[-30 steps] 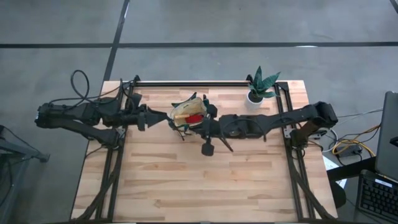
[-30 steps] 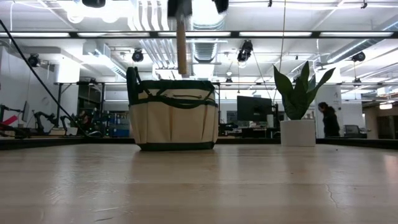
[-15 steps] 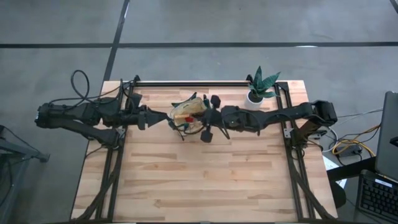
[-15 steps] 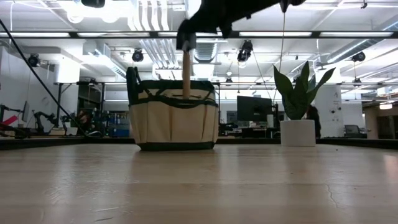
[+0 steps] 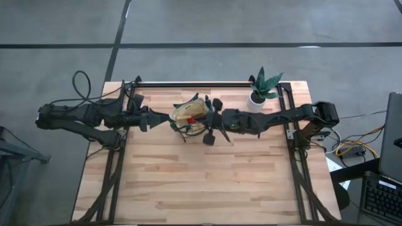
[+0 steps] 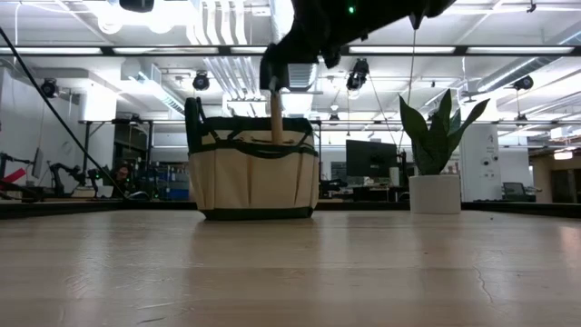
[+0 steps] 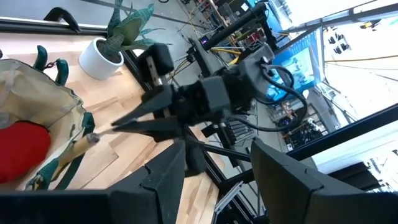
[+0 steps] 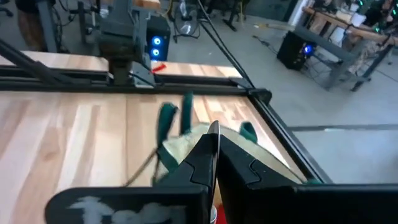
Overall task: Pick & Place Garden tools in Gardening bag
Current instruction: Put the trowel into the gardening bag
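Observation:
The tan gardening bag [image 5: 190,113] with dark green trim stands upright on the table's far middle, and also shows in the low view [image 6: 252,168]. A red piece [image 7: 18,149] lies inside it. My right gripper [image 6: 277,74] is above the bag's opening, shut on a wooden-handled trowel [image 6: 275,116] whose handle reaches down into the bag. My left gripper [image 5: 168,118] is open at the bag's left side. I cannot tell whether it touches the bag. My right gripper holds the trowel by its upper end, where a thin pale edge [image 8: 214,132] shows between the two shut fingers. The fingers come from above, slanting from the table's right. The wooden handle [image 6: 275,123] hangs upright below them, its lower end inside the bag.
A green plant in a white pot [image 5: 257,98] stands at the far right, right of the bag in the low view [image 6: 434,193]. A black rail [image 5: 195,84] runs along the far edge. Bare wooden tabletop [image 5: 201,182] stretches toward the near edge.
My right gripper has moved toward the table's far edge and down over the bag with the trowel. The wooden handle, which hung above the bag's rim, now reaches down into the bag's opening.

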